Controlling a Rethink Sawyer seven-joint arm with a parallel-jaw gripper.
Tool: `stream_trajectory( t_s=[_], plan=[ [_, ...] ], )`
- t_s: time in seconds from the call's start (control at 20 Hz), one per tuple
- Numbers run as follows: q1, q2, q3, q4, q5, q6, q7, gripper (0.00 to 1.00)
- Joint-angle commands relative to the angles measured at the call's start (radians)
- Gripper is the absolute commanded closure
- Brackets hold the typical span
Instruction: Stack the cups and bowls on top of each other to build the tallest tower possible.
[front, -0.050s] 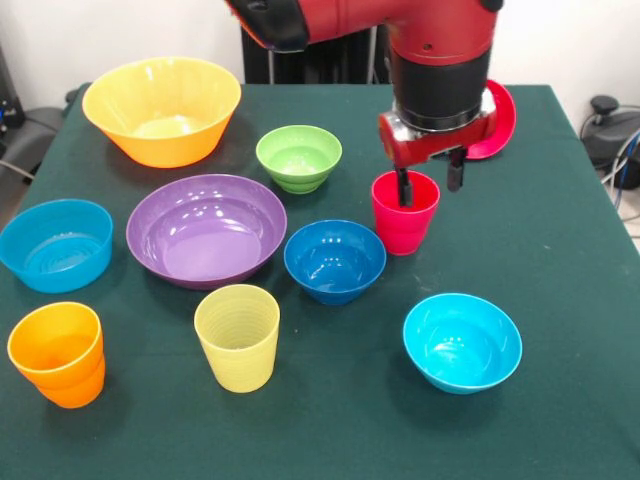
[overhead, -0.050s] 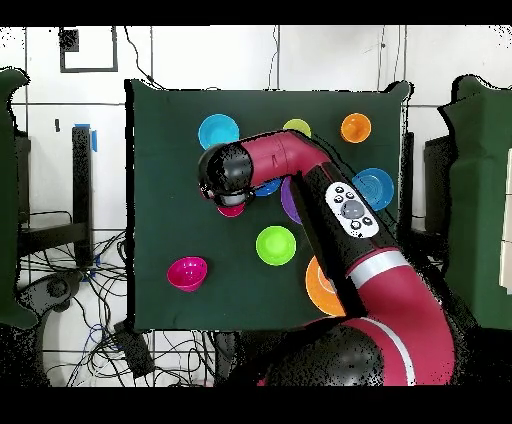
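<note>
Red cup (front, -0.050s: 405, 212) stands upright on the green cloth, just beside the dark blue bowl (front, -0.050s: 335, 260), not nested in anything; glossy, smooth, tapered. Gripper (front, -0.050s: 428, 182) is fully open astride its far rim, one finger inside, one outside, not visibly clamped. Red bowl (overhead, -0.050s: 187, 272) sits well apart. No tower yet: yellow cup (front, -0.050s: 238, 336), orange cup (front, -0.050s: 57, 353) and remaining bowls all single. Judged: first pick under way.

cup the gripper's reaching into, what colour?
Red. The gripper has one finger inside the red cup; clearest in the front view.
</note>
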Motion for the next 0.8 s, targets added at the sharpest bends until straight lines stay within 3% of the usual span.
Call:
stream_trajectory(
  t_s=[0.05, 0.4, 0.8],
  plan=[
    [-0.022, 0.017, 0.005, 0.063, -0.097, -0.016, -0.281, 0.0],
    [-0.004, 0.034, 0.01, 0.056, -0.13, -0.028, -0.269, 0.0],
    [0.001, -0.025, 0.017, 0.133, -0.135, -0.049, -0.22, 0.0]
  ],
)
